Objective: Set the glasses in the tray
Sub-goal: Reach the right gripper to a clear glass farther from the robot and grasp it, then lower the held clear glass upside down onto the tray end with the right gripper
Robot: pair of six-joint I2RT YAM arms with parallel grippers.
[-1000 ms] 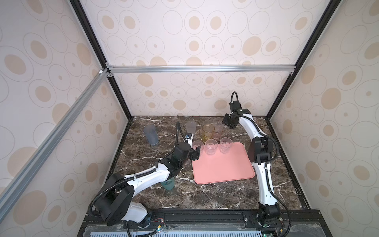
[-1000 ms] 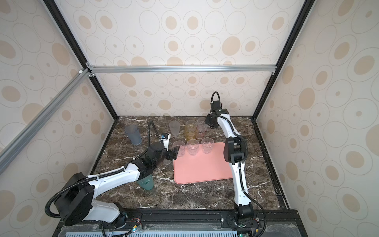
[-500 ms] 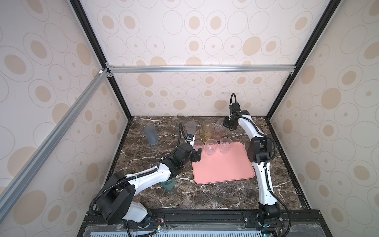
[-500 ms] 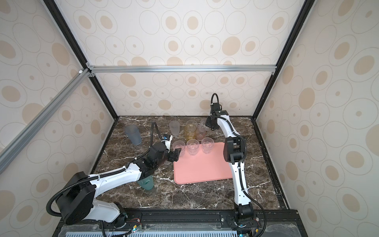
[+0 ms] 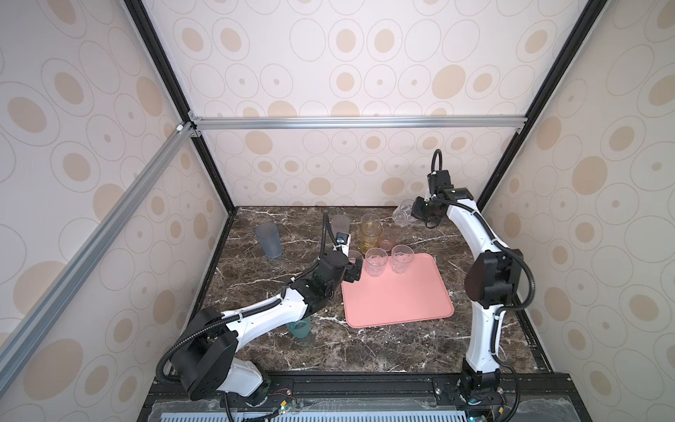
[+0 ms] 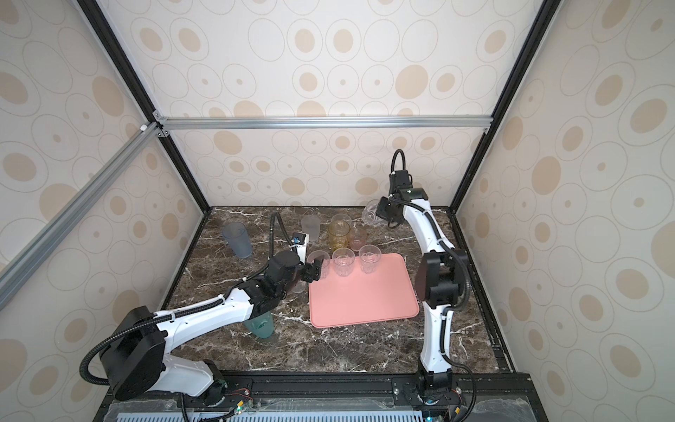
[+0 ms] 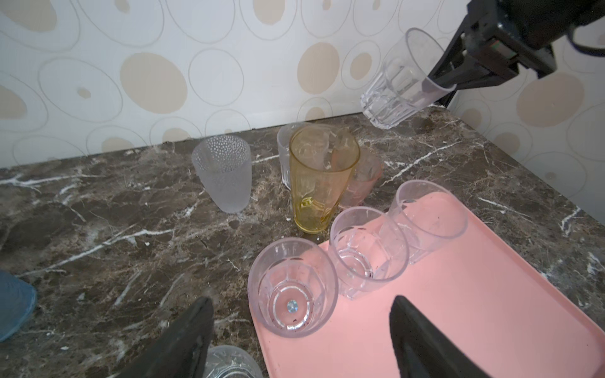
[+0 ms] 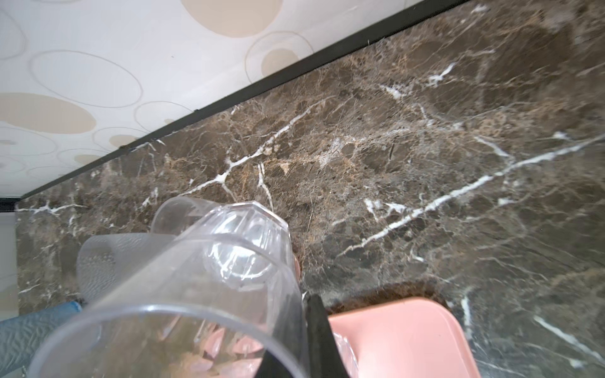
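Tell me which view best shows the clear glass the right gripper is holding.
The left wrist view: the clear glass shows whole, tilted in the air, its rim pinched by the right gripper. Both top views show it small and distant; the right wrist view crops it, close and blurred.

No legible text, labels, brands, numbers or signs on anything
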